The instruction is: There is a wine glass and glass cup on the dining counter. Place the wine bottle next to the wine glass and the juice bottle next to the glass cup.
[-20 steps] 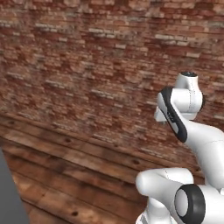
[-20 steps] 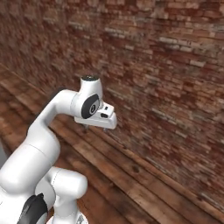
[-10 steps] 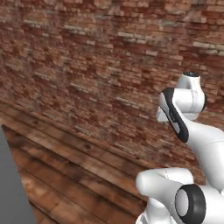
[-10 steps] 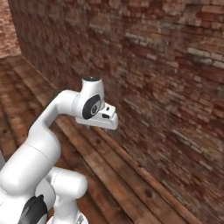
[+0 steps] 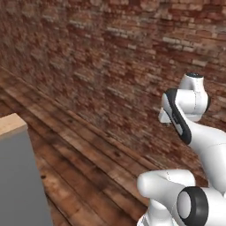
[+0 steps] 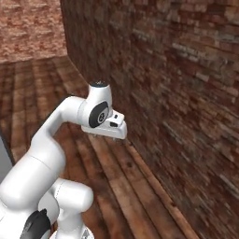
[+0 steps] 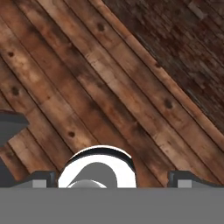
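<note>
At the lower left of the left base view, a grey panel with a light-wood top (image 5: 13, 124) now stands larger than a second ago — likely a corner of the dining counter; the whole scene has swung, so the base is turning, not the things; brick wall (image 5: 110, 66) ahead, plank floor (image 5: 79, 159) below; gripper (image 7: 111, 180) held over bare boards, jaws spread wide, nothing between them; judged an approach stage — bottles and glasses still to be reached, none placed yet.

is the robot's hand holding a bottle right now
No, the hand is open over bare wooden floor, with nothing between its fingers.
</note>
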Tool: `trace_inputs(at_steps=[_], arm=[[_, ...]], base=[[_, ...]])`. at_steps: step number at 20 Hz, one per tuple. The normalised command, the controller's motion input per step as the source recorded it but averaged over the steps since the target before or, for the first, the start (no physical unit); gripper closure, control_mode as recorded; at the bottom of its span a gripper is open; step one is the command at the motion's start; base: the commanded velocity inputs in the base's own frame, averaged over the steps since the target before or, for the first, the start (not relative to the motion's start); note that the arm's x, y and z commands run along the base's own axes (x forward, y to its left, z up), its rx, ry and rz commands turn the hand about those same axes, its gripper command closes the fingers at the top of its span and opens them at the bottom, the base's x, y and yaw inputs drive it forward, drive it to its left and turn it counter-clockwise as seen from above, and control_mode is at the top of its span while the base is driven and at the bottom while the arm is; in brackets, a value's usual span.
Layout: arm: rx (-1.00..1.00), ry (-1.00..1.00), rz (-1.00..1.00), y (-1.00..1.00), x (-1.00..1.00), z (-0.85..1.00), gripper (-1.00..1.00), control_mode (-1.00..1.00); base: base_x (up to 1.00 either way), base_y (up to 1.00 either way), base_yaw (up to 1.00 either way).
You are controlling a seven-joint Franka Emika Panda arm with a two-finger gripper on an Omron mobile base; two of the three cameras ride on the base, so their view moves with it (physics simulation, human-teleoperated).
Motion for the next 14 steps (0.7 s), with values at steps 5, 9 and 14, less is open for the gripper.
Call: trace_inputs(at_steps=[5,9,14], arm=[[0.0,0.0,0.0,0.0,0.0,0.0,-1.0,1.0],[0.0,0.0,0.0,0.0,0.0,0.0,-1.0,1.0],[0.0,0.0,0.0,0.0,0.0,0.0,-1.0,1.0]], base=[[0.74,0.0,0.42],[0.75,0.01,0.41],[0.81,0.0,0.36]])
